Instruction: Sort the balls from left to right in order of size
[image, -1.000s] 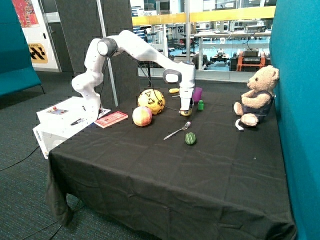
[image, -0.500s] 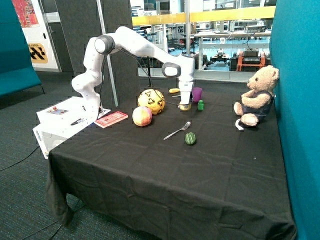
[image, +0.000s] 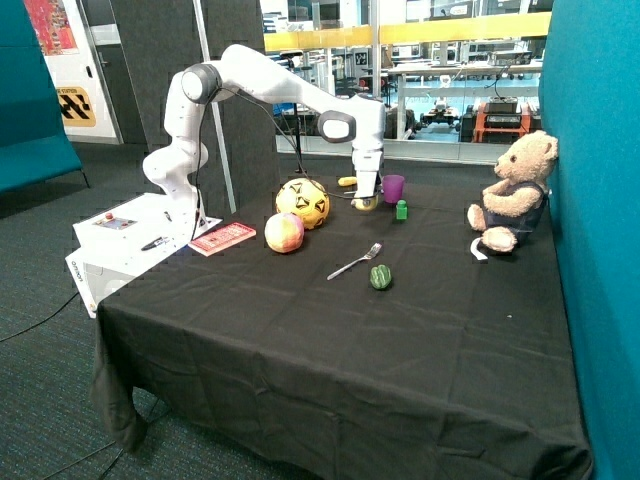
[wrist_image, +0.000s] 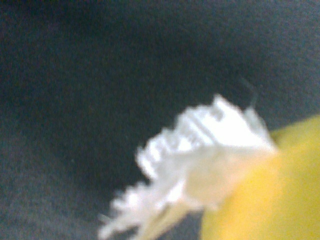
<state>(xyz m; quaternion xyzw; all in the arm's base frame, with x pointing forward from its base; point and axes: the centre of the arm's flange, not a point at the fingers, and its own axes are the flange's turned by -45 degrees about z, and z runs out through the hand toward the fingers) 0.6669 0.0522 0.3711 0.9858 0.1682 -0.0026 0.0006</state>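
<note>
- One black cloth (image: 300, 360) covers the whole table from where I watch, hanging in folds over the near edge, with grey carpet around it.
- Nearest on the cloth I see a small green pepper-like piece (image: 380, 277), and just behind it a metal fork (image: 355, 263) lying at a slant, tines toward the far side.
- Further in, the pink-and-yellow ball (image: 284, 232) sits beside a red booklet (image: 223, 238) at the cloth's edge, next to the robot's white base box (image: 125, 240).
- Just behind that ball is the larger yellow ball with black marks (image: 302, 202), close to it but seemingly not touching.
- The gripper (image: 366, 198) hangs straight down with a small yellow ball (image: 366, 203) clamped between its fingers; the ball appears lifted just off the cloth, between the large yellow ball and a purple cup (image: 394, 188). Being round, it shows me no long axis or heading.
- In the wrist view the same yellow ball (wrist_image: 270, 190) fills one corner with a frayed white scrap (wrist_image: 195, 150) against it, dark cloth behind.
- A small green block (image: 401, 210) stands near the cup, and a yellow banana-like piece (image: 347, 182) lies at the far edge.
- A teddy bear (image: 512, 190) sits against the teal partition (image: 595, 200).
- Beyond the table I see glass walls and a workshop.
</note>
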